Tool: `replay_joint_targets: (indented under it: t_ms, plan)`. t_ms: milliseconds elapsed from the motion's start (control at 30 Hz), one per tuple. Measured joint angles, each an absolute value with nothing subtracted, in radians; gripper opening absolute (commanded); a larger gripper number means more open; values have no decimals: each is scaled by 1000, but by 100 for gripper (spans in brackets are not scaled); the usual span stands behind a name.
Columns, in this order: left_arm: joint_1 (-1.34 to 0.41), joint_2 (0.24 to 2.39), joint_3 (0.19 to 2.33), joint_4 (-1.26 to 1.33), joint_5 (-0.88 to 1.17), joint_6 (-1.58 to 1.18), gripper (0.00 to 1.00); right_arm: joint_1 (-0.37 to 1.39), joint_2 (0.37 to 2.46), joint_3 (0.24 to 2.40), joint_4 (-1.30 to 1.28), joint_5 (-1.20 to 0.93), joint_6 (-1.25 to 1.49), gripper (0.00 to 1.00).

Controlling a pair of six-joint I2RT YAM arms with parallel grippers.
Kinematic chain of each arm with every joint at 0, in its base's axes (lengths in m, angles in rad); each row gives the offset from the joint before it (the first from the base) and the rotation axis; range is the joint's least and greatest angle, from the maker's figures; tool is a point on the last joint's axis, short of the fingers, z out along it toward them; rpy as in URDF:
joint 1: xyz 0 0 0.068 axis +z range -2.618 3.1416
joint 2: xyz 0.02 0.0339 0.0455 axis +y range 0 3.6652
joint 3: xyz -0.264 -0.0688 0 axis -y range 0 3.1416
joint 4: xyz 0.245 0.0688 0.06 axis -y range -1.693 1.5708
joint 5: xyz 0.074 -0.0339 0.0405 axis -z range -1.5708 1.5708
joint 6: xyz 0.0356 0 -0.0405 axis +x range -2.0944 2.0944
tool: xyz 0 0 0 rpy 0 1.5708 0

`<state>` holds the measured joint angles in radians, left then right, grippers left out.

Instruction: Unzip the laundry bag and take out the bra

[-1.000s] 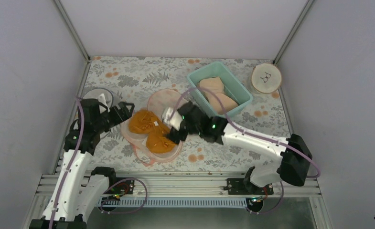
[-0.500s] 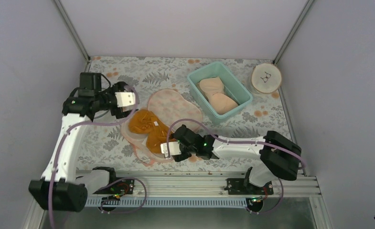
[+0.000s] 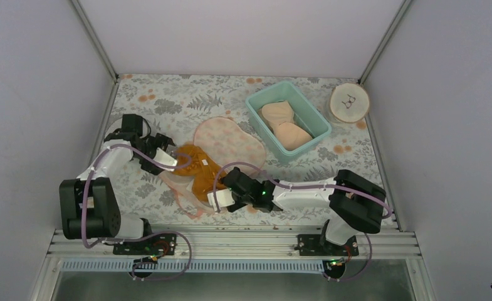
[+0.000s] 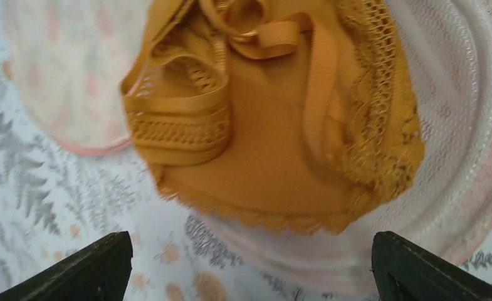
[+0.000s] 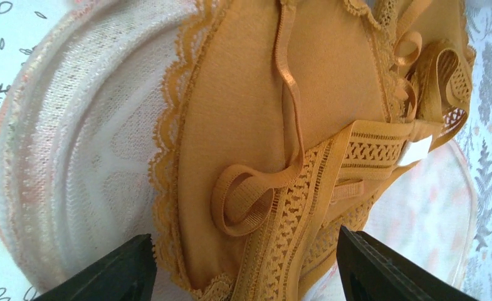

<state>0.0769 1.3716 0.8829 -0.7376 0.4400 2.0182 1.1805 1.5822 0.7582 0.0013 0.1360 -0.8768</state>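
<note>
The left gripper (image 3: 169, 158) has its jaws spread wide with nothing between them. It is still moving, just short of the far cup of the bra (image 3: 199, 175). In its wrist view the scalloped orange hem lies straight ahead of the fingertips (image 4: 115, 251). The white mesh rim of the laundry bag (image 4: 469, 94) curves round the cup on the outer side of one finger. The right gripper (image 3: 217, 199) is also spread wide and empty, with its tips at the near cup. From its wrist the lace edge and a looped strap sit directly in front, between the fingers (image 5: 130, 257), and the bag's ribbed rim bulges outside one of them. The bag lies unzipped with its printed flap (image 3: 230, 139) folded flat beyond both grippers. The bra rests in the lower half, between the two grippers. Behind the left gripper a round white object lies on the narrow strip of cloth before the side wall (image 3: 36, 94). Behind the right gripper, bare cloth runs along its forearm. Past the flap stand a teal bin (image 3: 256, 103) holding a pale beige bra (image 3: 285, 125), and in the far corner a wooden disc (image 3: 348, 102). A floral cloth (image 3: 168, 100) covers the table, a metal rail (image 3: 230, 241) bounds its near edge, and pale walls close the other three sides.
</note>
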Motion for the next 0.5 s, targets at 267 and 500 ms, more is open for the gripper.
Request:
replay_joint_targets:
  t_ms: [267,500]
  plan:
    - [48,1430,830,-685,439,2061,71,1191,1584,759,7,144,-853,29]
    - [6,1430,805,-719,457,2071,45,1191,1565,766,-11,134,-779,11]
